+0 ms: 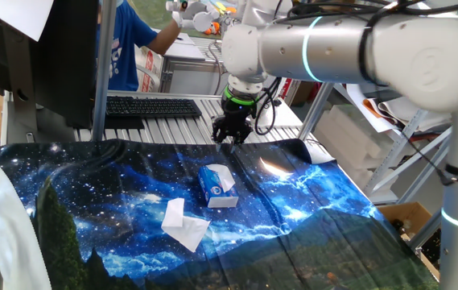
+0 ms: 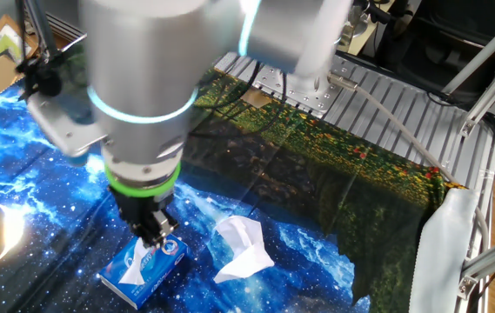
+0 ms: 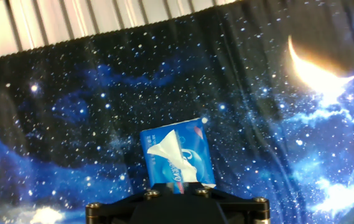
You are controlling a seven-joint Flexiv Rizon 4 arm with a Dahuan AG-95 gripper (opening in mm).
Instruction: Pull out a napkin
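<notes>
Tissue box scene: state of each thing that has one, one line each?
tissue box: lying flat on the cloth, one tissue sticking up from its slot.
napkin in the slot: partly out, not gripped.
loose tissue: already out, crumpled on the cloth beside the box.
tool: above the box, touching nothing; open or shut cannot be told.
cloth: spread over the table, wrinkled.

A starry blue cloth [image 1: 132, 173] covers the table, carrying a small blue tissue box [image 1: 215, 186] and a loose white napkin [image 1: 183, 223] beside it.
</notes>
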